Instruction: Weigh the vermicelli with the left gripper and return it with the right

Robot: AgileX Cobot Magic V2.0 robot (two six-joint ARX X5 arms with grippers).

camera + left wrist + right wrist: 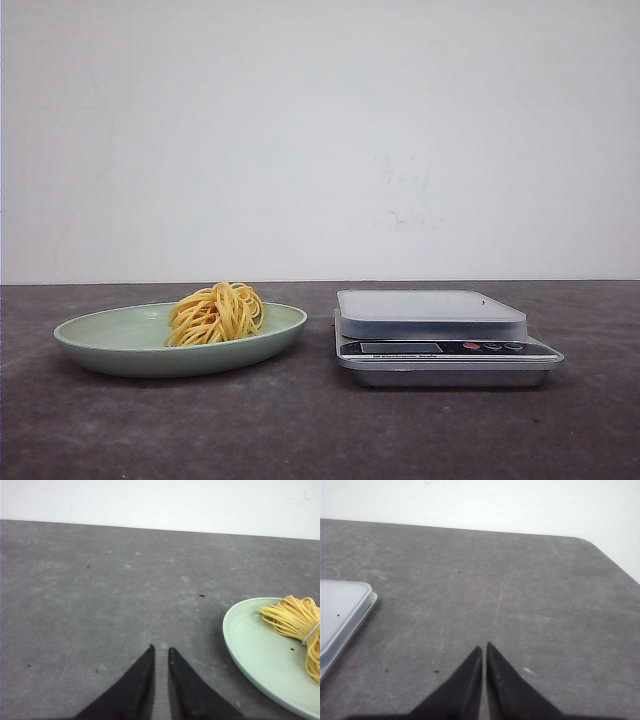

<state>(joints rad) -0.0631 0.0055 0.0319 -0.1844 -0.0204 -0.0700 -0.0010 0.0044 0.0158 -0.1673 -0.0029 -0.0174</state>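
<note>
In the front view we see a dark grey bench [300, 440] running across the lower part of the frame, with a plain white wall [320, 130] behind it. At lower left sits a pale green plate [110, 345], and the vermicelli [215, 313] rests on it as 1 coiled yellow bundle, a little right of the plate's middle. Just right of the plate, near it but apart, stands a silver kitchen scale [445, 340] with a bare flat platform, a small display and 3 round buttons along its front edge. Neither arm shows in this view, and nothing lies between plate and scale.

In the left wrist view the left gripper [160, 652] sits at the bottom centre of the frame, its 2 black pointed fingers nearly together with only a narrow slit between the tips, holding nothing. It hangs over bare bench; the plate [250, 655] fills the lower right corner, with the vermicelli [295, 622] at the right edge, tied by a thin pale band, well clear of the tips.

In the right wrist view the right gripper [484, 649] is likewise clenched on nothing, tips almost touching, at the bottom centre. The scale's corner [340, 615] enters at the left edge, apart from the fingers. A few dark specks dot the bench.
</note>
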